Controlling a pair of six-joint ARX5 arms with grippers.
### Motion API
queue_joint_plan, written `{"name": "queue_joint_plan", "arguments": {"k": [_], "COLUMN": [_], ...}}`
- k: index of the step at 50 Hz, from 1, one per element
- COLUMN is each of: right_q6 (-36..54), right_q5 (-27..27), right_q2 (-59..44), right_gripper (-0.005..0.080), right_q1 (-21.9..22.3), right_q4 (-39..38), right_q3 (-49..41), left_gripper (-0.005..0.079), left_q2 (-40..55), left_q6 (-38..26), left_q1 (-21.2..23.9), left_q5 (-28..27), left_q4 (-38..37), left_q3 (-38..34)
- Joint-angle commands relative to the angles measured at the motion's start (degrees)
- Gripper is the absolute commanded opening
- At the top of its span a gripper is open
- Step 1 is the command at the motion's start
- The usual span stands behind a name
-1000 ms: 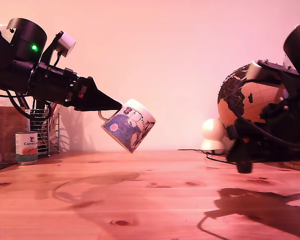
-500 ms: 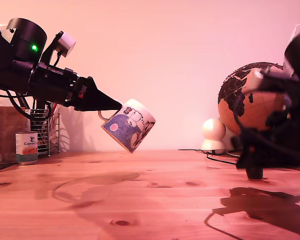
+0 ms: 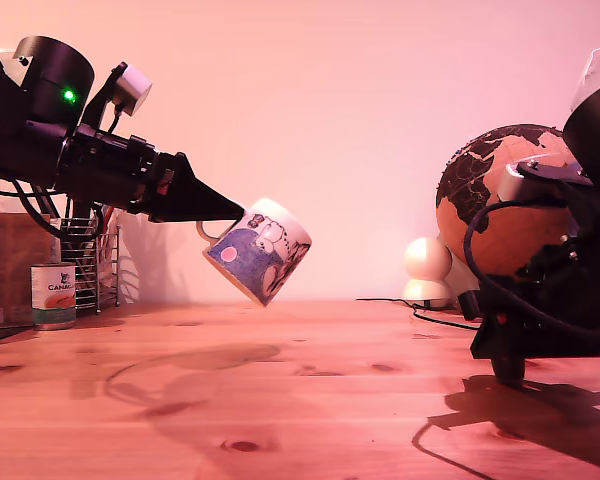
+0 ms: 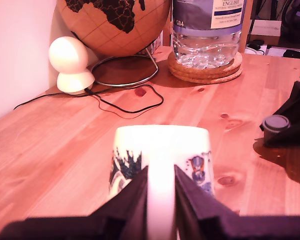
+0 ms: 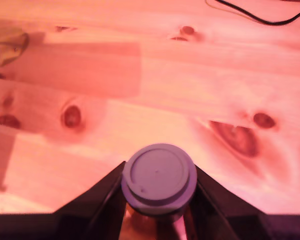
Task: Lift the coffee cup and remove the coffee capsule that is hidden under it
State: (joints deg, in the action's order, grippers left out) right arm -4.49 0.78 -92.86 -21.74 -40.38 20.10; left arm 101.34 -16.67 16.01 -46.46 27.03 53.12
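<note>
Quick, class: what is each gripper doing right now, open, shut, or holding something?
My first gripper: shut on the coffee cup, held tilted above the table.
My second gripper: shut on the coffee capsule.

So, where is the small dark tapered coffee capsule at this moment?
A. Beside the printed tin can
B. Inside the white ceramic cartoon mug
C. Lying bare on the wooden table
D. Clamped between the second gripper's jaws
D: the second wrist view shows the small dark coffee capsule pinched between the fingers of my second gripper, above the wooden table.
</note>
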Motion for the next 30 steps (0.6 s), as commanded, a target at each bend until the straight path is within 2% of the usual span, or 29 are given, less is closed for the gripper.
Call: {"name": "queue_joint_plan", "arguments": {"k": [1, 16, 30], "right_q6": [-0.28, -0.26, -0.22], "right_q5": [-1.11, -6.21, -6.62], "right_q2": [-0.44, -0.44, -0.17], "right_gripper": [0.0223, 0.0323, 0.0368], "right_q1": [-0.02, -0.44, -0.44], "right_q4": [0.44, 0.79, 0.83], "right_q3": [-1.01, -1.01, -1.01], "left_gripper": [-0.0022, -0.0022, -0.0022], "left_q2": [-1.29, -1.29, -1.29], "left_q6": [0.20, 0.20, 0.22], "left_q1": [0.85, 1.42, 1.42], "left_q5": [-0.68, -0.68, -0.68], "left_q4": [1.36, 1.29, 1.29], "left_q3": [0.15, 0.15, 0.15]}}
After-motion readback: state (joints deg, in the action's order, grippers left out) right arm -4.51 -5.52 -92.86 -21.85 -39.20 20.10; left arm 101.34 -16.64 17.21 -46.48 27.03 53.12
